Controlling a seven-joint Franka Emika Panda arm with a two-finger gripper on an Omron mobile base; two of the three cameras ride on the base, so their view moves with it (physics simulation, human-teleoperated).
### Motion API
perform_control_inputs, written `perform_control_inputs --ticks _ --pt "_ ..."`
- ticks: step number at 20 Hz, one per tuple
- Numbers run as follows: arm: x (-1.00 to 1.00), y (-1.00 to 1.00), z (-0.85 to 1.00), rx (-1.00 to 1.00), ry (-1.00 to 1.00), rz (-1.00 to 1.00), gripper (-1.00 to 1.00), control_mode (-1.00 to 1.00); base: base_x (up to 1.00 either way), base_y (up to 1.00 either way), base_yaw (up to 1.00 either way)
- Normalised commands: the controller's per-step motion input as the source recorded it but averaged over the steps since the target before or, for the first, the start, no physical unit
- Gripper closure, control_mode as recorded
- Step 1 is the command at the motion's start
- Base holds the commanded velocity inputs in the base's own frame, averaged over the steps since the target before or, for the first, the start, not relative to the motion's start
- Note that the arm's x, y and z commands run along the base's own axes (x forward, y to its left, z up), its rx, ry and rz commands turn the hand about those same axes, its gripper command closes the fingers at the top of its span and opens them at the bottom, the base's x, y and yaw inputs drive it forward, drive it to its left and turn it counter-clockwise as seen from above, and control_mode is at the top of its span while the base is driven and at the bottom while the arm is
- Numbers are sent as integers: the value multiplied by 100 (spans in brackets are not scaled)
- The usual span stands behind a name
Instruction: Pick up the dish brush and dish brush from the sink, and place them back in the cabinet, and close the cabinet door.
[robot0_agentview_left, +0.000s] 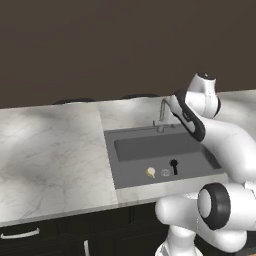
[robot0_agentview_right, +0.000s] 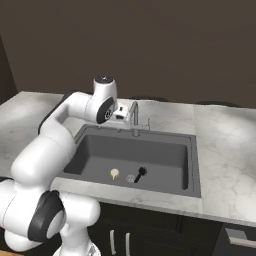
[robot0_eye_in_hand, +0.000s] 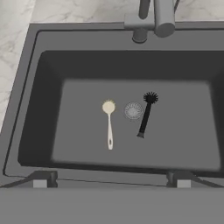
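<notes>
We see the gripper (robot0_eye_in_hand: 111, 181) spread wide in the hand view, its two dark fingertips (robot0_eye_in_hand: 41, 180) far apart at the bottom of the picture, with nothing between them and nothing touched. It hangs above the sink (robot0_eye_in_hand: 26, 109) and looks straight down into the basin.

From there both brushes lie flat on the sink floor. The cream dish brush (robot0_eye_in_hand: 109, 124) has its round pale head toward the faucet side and its slim handle pointing back toward the gripper. The black dish brush (robot0_eye_in_hand: 145, 114) lies on the other side of the round drain (robot0_eye_in_hand: 133, 110), bristle head near the drain, handle slanting away. The two brushes are apart, with the drain between them, neither touching the other.

The base views give what the hand view cannot: the white arm bending over the marble worktop (robot0_agentview_left: 50, 150) with its wrist high above the front of the sink, well short of the faucet (robot0_agentview_right: 134, 117). In the left base view the arm covers the right end of the basin, while the cream brush (robot0_agentview_left: 150, 172) and the black brush (robot0_agentview_left: 174, 166) show as small shapes near the front wall. In the right base view the whole basin is open to us, and the gripper's fingers are hidden behind the wrist. The hand view alone shows the brushes' handles clearly.

The faucet spout (robot0_eye_in_hand: 162, 17) juts over the back rim of the sink, beyond the brushes. Dark drawers sit under the worktop front.
</notes>
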Motion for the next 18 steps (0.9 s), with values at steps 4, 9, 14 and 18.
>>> perform_control_inputs --ticks 4,9,14,18 --pt "11 -22 -18 0 0 0 -100 -100 0 0 0" --pt "9 -19 -16 0 0 0 -100 -100 0 0 0" --pt "7 -15 -15 -1 0 0 -100 -100 0 0 0" --pt "1 -5 -9 -1 0 0 -100 -100 0 0 0"
